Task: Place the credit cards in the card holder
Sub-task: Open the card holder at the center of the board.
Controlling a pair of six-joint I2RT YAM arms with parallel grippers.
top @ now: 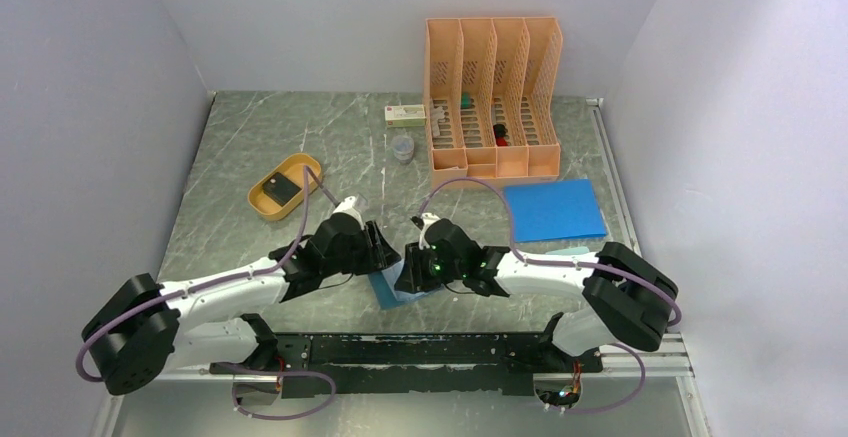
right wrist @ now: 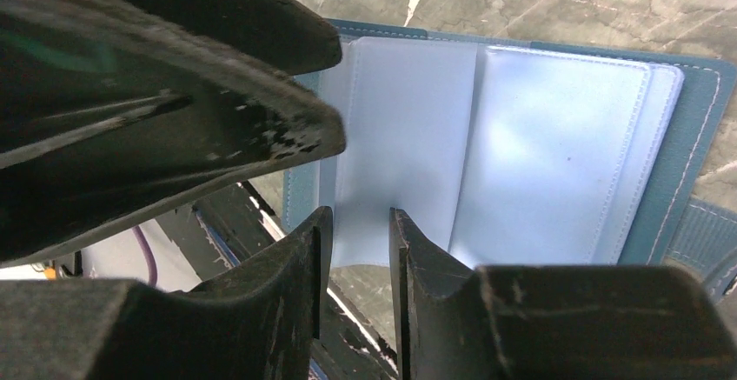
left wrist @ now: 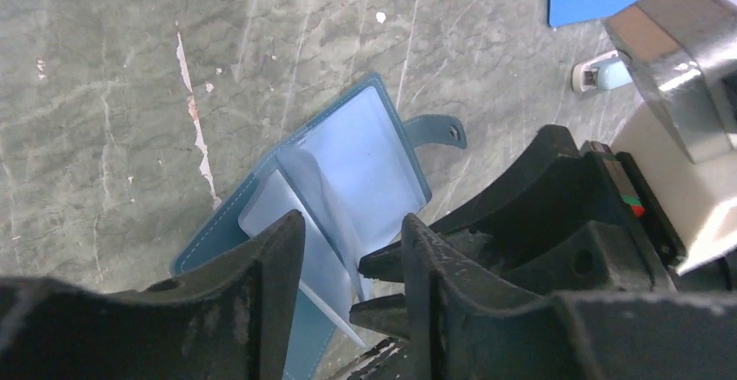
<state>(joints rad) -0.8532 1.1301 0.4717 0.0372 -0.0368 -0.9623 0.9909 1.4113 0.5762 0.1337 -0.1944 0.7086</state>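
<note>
The card holder (left wrist: 361, 150) is a teal wallet lying open on the table with its clear pockets up and its snap tab (left wrist: 434, 128) to one side. In the top view only a corner of the card holder (top: 385, 292) shows under the two grippers. My left gripper (left wrist: 352, 245) hangs open just above the pockets and holds nothing. My right gripper (right wrist: 356, 228) is open too; its fingertips straddle the edge of one clear pocket leaf (right wrist: 404, 136) without pinching it. One dark credit card (top: 283, 189) lies in the orange oval tray (top: 262, 200) at the left.
An orange file organizer (top: 493, 97) stands at the back. A flat blue sheet (top: 553, 209) lies to the right of the grippers. A small white box (top: 405, 114) and a clear cup (top: 402, 147) sit near the organizer. The two grippers are almost touching.
</note>
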